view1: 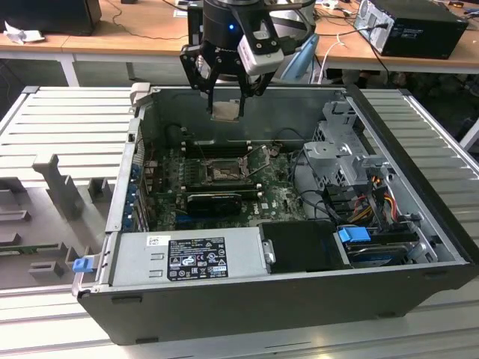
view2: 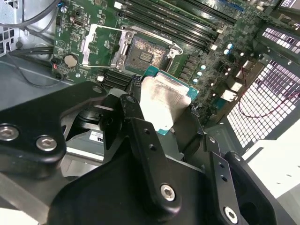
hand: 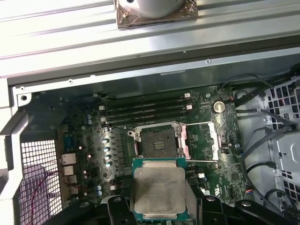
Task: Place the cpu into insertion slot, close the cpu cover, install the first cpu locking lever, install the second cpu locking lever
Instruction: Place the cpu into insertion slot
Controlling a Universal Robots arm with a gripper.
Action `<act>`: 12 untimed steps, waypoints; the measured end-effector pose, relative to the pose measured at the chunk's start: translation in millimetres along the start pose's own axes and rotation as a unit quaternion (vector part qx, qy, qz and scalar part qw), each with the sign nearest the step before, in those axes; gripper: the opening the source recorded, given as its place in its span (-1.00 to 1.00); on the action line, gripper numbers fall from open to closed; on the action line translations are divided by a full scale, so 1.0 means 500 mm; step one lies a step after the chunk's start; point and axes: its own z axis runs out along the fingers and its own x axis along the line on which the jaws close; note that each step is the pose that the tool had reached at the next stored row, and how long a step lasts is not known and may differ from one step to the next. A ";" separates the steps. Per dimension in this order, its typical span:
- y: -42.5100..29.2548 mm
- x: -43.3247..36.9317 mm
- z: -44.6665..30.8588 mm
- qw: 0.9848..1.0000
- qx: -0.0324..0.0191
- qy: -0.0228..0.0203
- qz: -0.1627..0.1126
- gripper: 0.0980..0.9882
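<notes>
My gripper (view1: 227, 101) hangs above the open computer case, shut on the cpu (view1: 227, 111), which is held flat with its top facing up. In both wrist views the cpu (hand: 159, 187) (view2: 164, 101) shows its dull grey top between the black fingers (view2: 140, 131). The insertion slot (hand: 157, 140) (view2: 145, 52) (view1: 222, 170) lies bare on the green motherboard, well below the chip. The cpu cover (hand: 199, 139) (view2: 101, 44) is swung open and lies flat beside the slot.
Long black memory slots (hand: 145, 110) run along one side of the socket, and a black card (view1: 213, 200) along the other. A power supply (view1: 187, 258), drive cage (view1: 340, 161) and cables (view1: 367, 198) crowd the case. Grey fixtures (view1: 56, 183) stand outside.
</notes>
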 end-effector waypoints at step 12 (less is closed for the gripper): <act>0.000 0.000 0.000 1.000 -0.001 -0.002 0.020 -0.04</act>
